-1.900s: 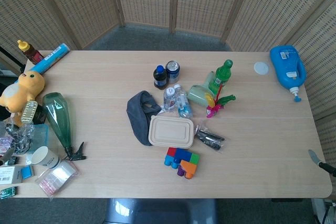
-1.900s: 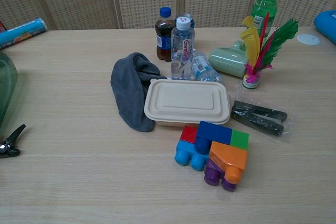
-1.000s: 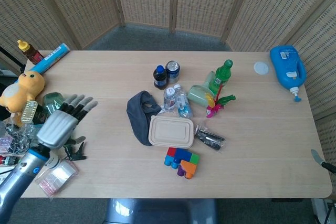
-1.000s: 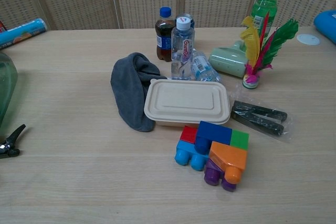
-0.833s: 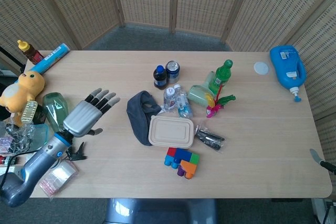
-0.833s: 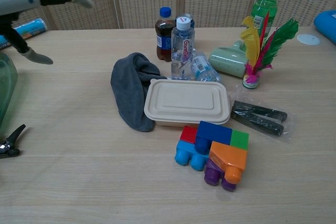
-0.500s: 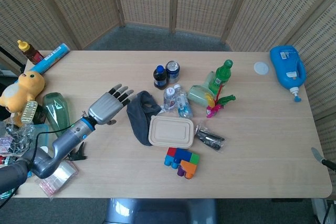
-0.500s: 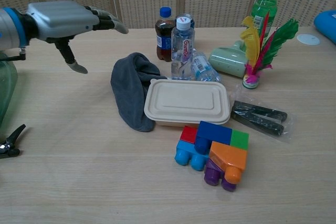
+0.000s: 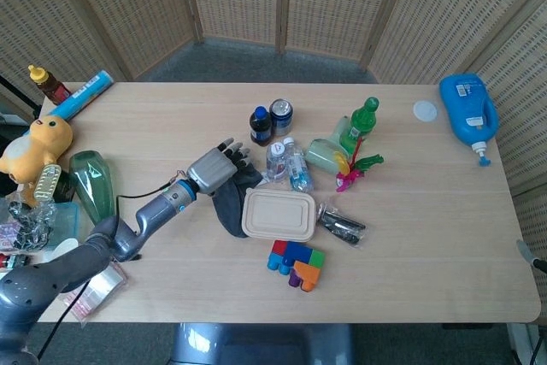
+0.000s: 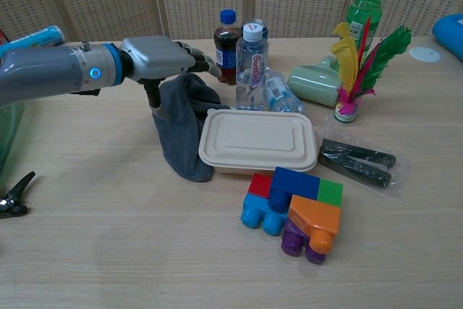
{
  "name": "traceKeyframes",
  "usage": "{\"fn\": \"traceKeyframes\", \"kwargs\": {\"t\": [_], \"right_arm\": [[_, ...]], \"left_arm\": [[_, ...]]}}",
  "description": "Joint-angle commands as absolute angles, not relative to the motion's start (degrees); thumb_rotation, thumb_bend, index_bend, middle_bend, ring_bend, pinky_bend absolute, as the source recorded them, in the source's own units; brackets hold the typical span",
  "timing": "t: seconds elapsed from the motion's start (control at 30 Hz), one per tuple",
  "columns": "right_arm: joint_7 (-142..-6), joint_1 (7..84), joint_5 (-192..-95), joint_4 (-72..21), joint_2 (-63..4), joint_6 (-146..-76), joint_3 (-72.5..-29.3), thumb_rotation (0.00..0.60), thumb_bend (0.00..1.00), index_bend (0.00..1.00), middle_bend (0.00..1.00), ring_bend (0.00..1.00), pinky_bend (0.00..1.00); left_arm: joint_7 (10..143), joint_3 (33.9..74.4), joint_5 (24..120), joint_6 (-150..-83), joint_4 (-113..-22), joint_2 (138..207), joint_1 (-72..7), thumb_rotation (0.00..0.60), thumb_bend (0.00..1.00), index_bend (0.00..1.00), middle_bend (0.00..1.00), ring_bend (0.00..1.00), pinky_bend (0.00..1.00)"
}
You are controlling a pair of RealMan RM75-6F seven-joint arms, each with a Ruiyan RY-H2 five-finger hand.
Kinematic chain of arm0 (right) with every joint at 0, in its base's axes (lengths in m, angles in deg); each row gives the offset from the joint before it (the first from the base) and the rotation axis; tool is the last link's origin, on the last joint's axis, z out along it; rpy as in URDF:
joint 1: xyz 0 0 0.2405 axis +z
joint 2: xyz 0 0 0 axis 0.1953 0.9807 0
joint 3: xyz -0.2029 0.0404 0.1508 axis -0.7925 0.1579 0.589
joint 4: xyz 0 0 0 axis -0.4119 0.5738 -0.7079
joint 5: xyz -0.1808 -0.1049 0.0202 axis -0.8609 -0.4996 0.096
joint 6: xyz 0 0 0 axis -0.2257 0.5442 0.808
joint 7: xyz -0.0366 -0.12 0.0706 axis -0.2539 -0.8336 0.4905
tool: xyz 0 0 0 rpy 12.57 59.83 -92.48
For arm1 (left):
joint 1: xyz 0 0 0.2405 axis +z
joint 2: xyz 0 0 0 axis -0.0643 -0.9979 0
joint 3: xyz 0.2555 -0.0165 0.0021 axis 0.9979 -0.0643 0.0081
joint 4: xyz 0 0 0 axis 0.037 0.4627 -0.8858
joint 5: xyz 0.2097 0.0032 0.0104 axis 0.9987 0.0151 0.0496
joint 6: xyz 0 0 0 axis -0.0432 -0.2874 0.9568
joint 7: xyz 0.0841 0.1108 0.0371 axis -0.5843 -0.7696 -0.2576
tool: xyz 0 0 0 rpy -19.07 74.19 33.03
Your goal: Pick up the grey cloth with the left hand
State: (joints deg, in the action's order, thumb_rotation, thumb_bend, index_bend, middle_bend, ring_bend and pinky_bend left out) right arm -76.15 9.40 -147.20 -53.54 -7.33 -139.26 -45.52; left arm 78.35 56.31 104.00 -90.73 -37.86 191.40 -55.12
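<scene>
The grey cloth (image 9: pixel 229 204) (image 10: pixel 179 134) lies crumpled on the table, its right side against a beige lidded box (image 9: pixel 279 214) (image 10: pixel 258 140). My left hand (image 9: pixel 218 166) (image 10: pixel 160 58) hovers over the cloth's far end, reaching in from the left. Its fingers are stretched out toward the cola bottle (image 10: pixel 226 47), and the thumb points down at the cloth's left edge. Nothing is held in it. Of my right hand only a thin grey tip (image 9: pixel 523 249) shows, at the right edge of the head view.
A water bottle and a can stand just behind the cloth. Toy blocks (image 10: pixel 293 209), a black packet (image 10: pixel 358 162) and a feather shuttlecock (image 10: pixel 352 70) lie to the right. A green glass bottle (image 9: pixel 92 187) and clutter fill the table's left edge.
My left hand has swept in from the left edge of the table to a spot over the cloth's far end. The cloth has not moved.
</scene>
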Motion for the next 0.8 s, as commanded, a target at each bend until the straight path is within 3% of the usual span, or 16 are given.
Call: {"fn": "traceKeyframes", "kwargs": {"t": [0.03,0.5,0.57,0.63,0.8], "right_arm": [[-75.58,9.35,-146.79,-53.32,-7.09,-138.89,-45.30,0.531,0.00,0.00,0.00,0.00,0.00],[-74.48,9.39,-146.39,-53.08,-6.73,-137.89,-45.27,0.527,0.00,0.00,0.00,0.00,0.00],[-74.37,9.40,-146.44,-53.11,-6.72,-137.83,-45.29,0.526,0.00,0.00,0.00,0.00,0.00],[-74.28,9.38,-146.53,-53.16,-6.68,-137.92,-45.26,0.529,0.00,0.00,0.00,0.00,0.00],[-74.23,9.32,-146.94,-53.48,-6.59,-138.17,-45.34,0.530,0.00,0.00,0.00,0.00,0.00]], "left_arm": [[79.94,57.16,103.16,-89.84,-33.80,195.04,-56.74,0.600,0.00,0.00,0.00,0.00,0.00],[79.18,58.88,100.29,-87.65,-27.08,199.94,-57.04,0.600,0.00,0.00,0.00,0.00,0.01],[77.97,59.11,100.34,-88.42,-26.32,200.33,-57.08,0.600,0.00,0.06,0.00,0.00,0.13],[77.39,59.33,100.39,-89.77,-25.72,200.88,-56.72,0.600,0.00,0.22,0.05,0.05,0.36],[75.77,60.00,100.51,-91.89,-23.81,202.79,-56.01,0.600,0.00,0.63,0.48,0.43,0.69]]}}
